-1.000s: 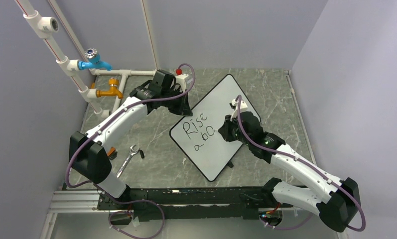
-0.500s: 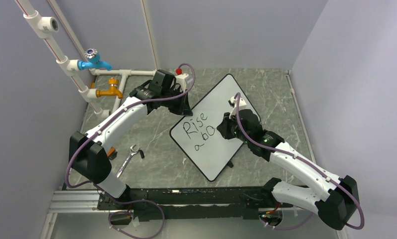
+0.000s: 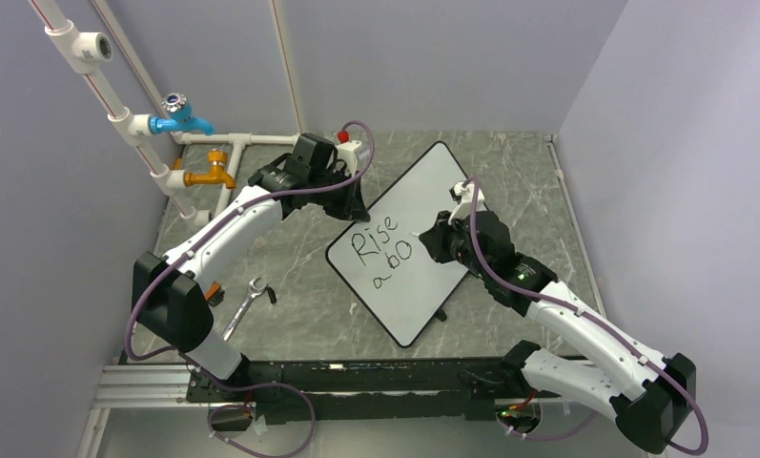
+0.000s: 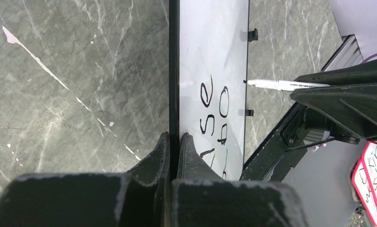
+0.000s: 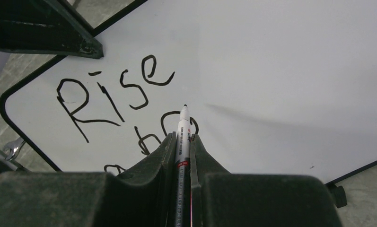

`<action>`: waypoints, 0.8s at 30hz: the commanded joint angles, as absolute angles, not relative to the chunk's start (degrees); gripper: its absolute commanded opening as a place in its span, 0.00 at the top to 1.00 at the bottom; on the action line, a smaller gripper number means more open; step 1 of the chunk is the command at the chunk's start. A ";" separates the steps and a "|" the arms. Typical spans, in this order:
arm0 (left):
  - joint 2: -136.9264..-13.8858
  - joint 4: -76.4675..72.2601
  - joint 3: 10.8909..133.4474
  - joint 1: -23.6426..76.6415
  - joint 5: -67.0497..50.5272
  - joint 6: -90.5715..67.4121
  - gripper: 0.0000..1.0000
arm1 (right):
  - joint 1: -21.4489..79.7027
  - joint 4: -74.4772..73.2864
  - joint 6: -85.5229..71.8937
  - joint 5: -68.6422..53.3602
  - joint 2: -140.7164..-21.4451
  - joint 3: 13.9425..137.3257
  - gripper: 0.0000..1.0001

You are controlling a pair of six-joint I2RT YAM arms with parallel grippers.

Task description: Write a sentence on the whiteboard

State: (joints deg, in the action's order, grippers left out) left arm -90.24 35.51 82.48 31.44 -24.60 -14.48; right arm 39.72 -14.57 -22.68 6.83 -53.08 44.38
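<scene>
- The whiteboard (image 3: 423, 186) stands tilted over the marbled grey table (image 3: 299, 267), turned cornerwise, roughly midway between the two arms.
- The left gripper (image 4: 173, 138) has its jaws clamped on the board's thin black rim at the far left edge, one finger on each side of it.
- The right gripper (image 5: 182, 138) hangs over the middle of the board with its jaws pressed together on a white marker (image 5: 183, 126), tip pointing forward and down.
- The sentence (image 5: 115, 94) so far reads "Rise" with "abo" slanting below it, in black strokes.
- The marker's tip sits just past the "o"; whether it touches the surface is hard to judge from these angles.
- A metal wrench (image 3: 245, 305) lies on the table near the left arm, well apart from the board.
- A blue tap (image 3: 180, 120) and a yellow tap (image 3: 209, 177) jut from white pipes at the far left.
</scene>
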 commanded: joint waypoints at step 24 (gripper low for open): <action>-88.32 34.37 82.86 32.06 -21.37 -12.10 1.00 | 36.22 -7.28 -24.29 4.19 -58.10 42.93 1.00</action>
State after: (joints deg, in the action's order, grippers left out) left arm -90.21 35.35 82.48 31.48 -24.60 -14.48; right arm 36.67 -10.52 -23.42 5.37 -58.02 44.21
